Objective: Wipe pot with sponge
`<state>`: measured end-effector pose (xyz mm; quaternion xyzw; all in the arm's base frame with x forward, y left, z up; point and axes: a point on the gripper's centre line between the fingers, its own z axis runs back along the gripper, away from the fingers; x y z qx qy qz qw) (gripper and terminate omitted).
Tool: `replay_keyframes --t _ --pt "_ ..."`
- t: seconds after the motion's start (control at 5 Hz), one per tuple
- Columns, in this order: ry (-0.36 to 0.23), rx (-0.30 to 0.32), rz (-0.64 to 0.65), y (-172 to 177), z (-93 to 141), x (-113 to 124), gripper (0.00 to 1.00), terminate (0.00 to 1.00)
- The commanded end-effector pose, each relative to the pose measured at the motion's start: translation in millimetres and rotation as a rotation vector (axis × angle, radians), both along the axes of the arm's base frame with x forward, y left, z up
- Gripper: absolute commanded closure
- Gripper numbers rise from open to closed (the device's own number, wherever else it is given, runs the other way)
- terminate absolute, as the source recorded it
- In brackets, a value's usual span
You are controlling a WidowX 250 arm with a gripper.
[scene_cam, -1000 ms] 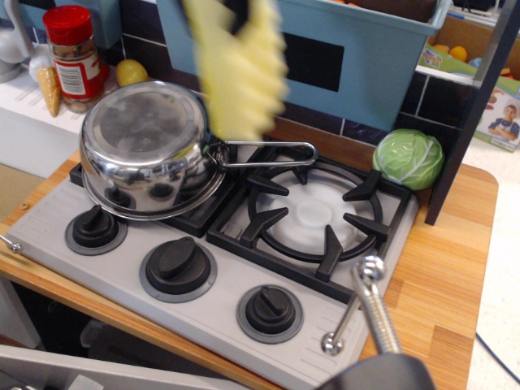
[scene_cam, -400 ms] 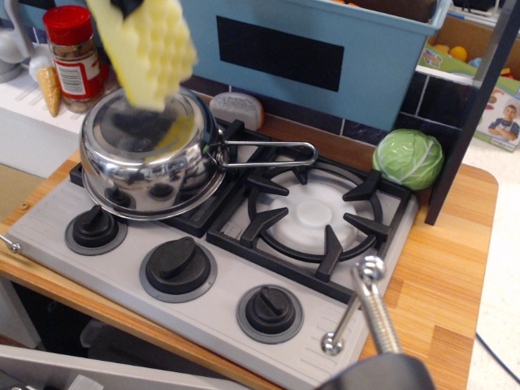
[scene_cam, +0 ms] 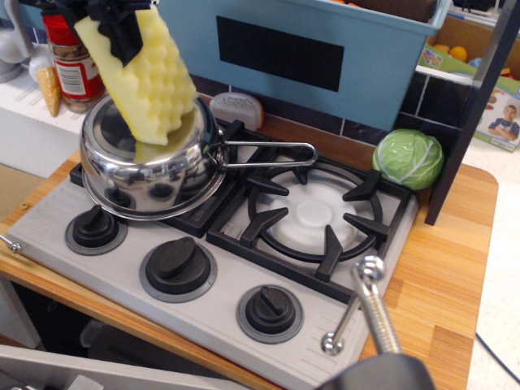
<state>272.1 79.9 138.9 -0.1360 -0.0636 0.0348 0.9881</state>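
Swung leftward and down, sponge (scene_cam: 148,77) now at the upturned bottom of the pot (scene_cam: 150,154) on the stove's rear-left burner. Gripper (scene_cam: 122,28) clamped on sponge's top. Wiping probably just beginning.

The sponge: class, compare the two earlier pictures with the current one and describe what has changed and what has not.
The sponge, held in the gripper, moved from behind the pot's handle leftward over the pot, then down, so its lower end now is at the overturned pot's bottom. The pot, the knobs, the cabbage and the spice jar stayed where they were.
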Motion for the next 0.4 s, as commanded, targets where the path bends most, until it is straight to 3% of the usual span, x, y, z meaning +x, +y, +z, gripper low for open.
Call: replay_keyframes --t 0.0,0.2 --pt "0.001 0.026 0.012 10 -1 5 1.0 0.0" --pt "-0.03 0.067 -0.009 50 6 3 1.0 1.0"
